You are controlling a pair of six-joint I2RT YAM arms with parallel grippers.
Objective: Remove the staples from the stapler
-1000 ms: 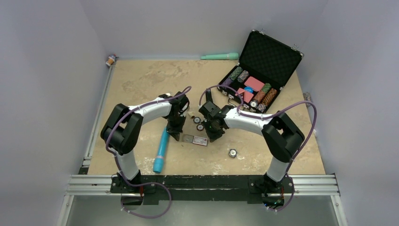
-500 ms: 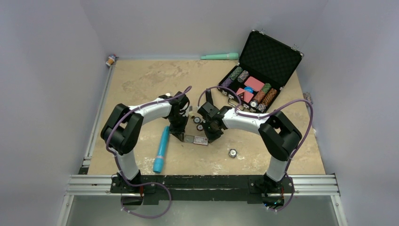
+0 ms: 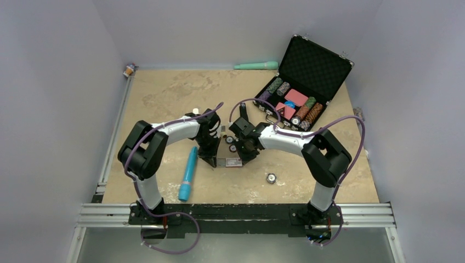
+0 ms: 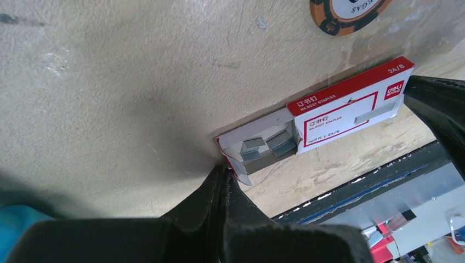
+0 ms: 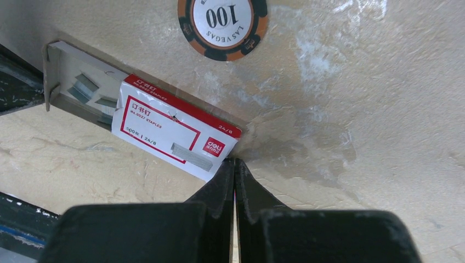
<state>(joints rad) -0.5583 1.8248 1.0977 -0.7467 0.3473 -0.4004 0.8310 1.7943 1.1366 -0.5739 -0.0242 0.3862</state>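
The black stapler shows behind the right gripper, by the case. A red and white staple box lies between my two grippers. Its inner tray is slid partly out on the left, with loose strips of staples in it. My left gripper is shut, its tips touching the flap at the tray's open end; it also shows in the top view. My right gripper is shut, its tips against the box's other end by the red logo; it also shows in the top view. I cannot tell whether either pinches cardboard.
A blue tube lies left of the left gripper. Poker chips lie just behind the box, one sits front right. An open black case of chips stands at the back right. A green tube lies by the back wall.
Both grippers have stayed shut at the ends of the staple box, the left one moving right and the right one hardly moving.
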